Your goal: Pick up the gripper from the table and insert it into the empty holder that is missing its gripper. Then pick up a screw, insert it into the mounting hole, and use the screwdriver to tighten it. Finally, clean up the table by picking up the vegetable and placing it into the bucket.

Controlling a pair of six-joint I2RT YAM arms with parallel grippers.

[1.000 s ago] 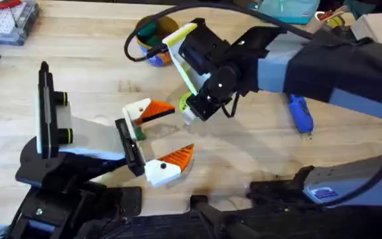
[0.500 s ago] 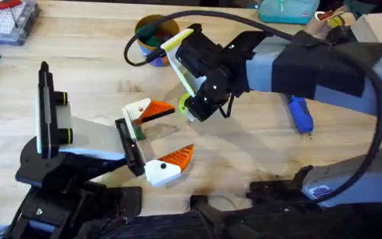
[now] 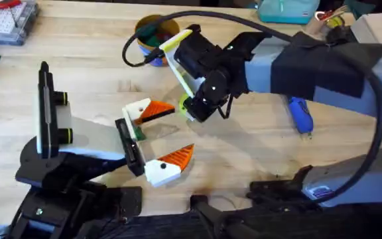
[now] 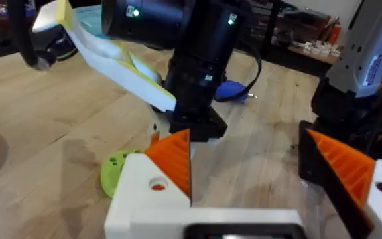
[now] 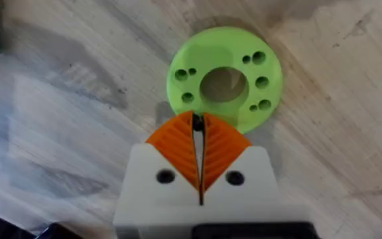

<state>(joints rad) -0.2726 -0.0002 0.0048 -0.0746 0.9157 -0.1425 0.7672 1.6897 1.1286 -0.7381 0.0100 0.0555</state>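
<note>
Barely anything has shifted in the last half second: the right arm hangs in the same spot over the middle of the table (image 3: 78,40), though a second back it sat slightly further right.

Overhead first. Two arms are in play. Right gripper (image 3: 192,111) points down at the wood beside a lime-green disc (image 3: 185,103), mostly hidden under it. Left gripper (image 3: 158,136) lies low, its two white-and-orange fingers spread wide apart with nothing between them, one up near the disc, one nearer the bases. One screwdriver (image 3: 301,114), bright blue, lies flat well off to the right, its long axis running roughly away from the bases and its thin tip toward the near edge. One bucket (image 3: 152,38), yellow-orange, stands upright at the far side with something dark green inside. A teal box (image 3: 288,9) sits at the far edge, and a clear parts case (image 3: 8,20) at the far left corner.

Left wrist view. The left arm's own fingers (image 4: 171,159) frame the shot, still spread. Between them stands the dark right arm's wrist, coming straight down onto the table. The green disc (image 4: 113,171) lies flat just beside the nearer orange pad, and the blue screwdriver (image 4: 229,91) peeks out behind the wrist.

Right wrist view. Two orange ribbed pads (image 5: 176,147) are pressed together, only a thin seam between them, pinching a small dark screw at the tips. The green disc (image 5: 225,78) lies flat just past the tips: one large centre hole, small holes around it.
</note>
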